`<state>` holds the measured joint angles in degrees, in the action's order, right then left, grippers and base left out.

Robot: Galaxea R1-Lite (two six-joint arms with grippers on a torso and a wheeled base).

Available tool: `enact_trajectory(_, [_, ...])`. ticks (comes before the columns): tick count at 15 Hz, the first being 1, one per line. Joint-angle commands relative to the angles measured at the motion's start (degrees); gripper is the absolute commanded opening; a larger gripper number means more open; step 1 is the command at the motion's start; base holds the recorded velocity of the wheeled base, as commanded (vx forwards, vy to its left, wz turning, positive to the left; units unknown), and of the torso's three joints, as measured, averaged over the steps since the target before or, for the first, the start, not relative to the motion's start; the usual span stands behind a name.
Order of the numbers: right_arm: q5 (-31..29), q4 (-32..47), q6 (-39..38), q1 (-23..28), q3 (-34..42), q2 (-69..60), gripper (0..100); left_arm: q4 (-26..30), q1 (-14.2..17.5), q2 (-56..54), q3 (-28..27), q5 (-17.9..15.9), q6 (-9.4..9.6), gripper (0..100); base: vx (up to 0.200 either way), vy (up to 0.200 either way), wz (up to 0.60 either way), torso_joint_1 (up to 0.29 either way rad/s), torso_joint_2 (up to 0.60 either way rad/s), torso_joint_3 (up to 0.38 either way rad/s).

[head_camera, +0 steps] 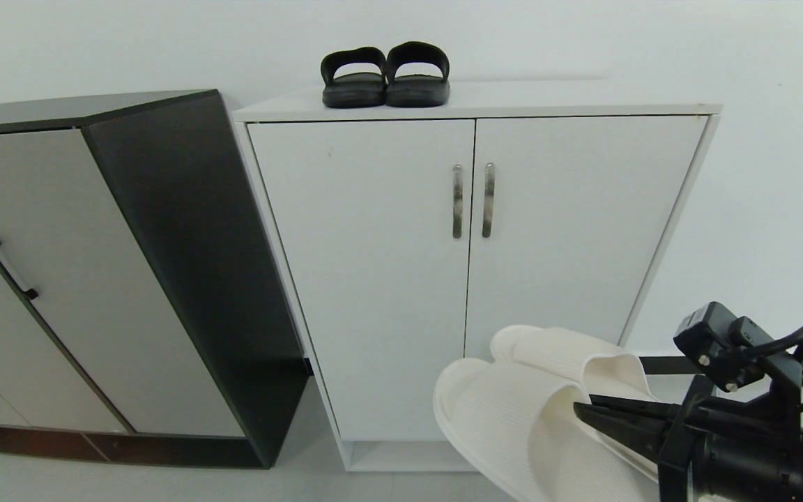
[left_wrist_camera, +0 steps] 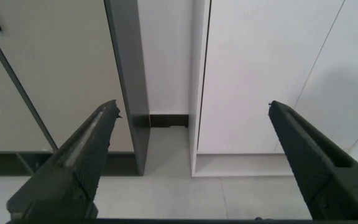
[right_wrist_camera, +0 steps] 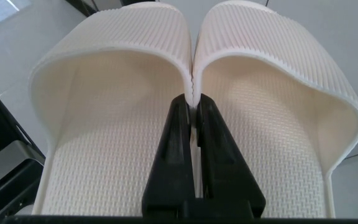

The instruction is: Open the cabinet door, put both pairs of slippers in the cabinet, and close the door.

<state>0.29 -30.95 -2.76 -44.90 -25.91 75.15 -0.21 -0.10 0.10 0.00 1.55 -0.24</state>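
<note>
doors are both shut on the white cabinet, so here's where it could go sour. the right gripper carries the white slippers low in front of the right-hand door. if that door swings out, i'd say it meets the pair and knocks them loose.

the pinch itself looks thin. in the right wrist view the right gripper is clamped tight on just the two inner edges of the uppers, where the white slippers press together. a quick swing and one could slide free and drop to the floor.

the two handles sit just beside each other at the centre seam, so a finger could hook the wrong one, or both.

the black slippers wait on top of the cabinet, near its front edge. a hard tug on a door might jolt them, though that's a guess.

now the free tool: the left gripper is spread wide, holding nothing and touching nothing. it faces the gap between the dark cabinet and the white one, off to the side of the handles. it has a way to go before any pull.
</note>
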Motion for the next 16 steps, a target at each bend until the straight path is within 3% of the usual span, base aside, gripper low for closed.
enact_trajectory(1, [0.06,-0.07,-0.06,-0.01,0.24,-0.54,0,-0.06,0.01,0.08,0.0,0.03,-0.02,100,0.0,0.0,0.0,-0.017,0.26,0.246])
enact_trajectory(16, [0.06,0.01,0.12,-0.01,0.33,-0.1,0,-0.06,0.01,0.08,0.0,0.12,-0.02,100,0.0,0.0,0.0,0.0,0.02,0.019])
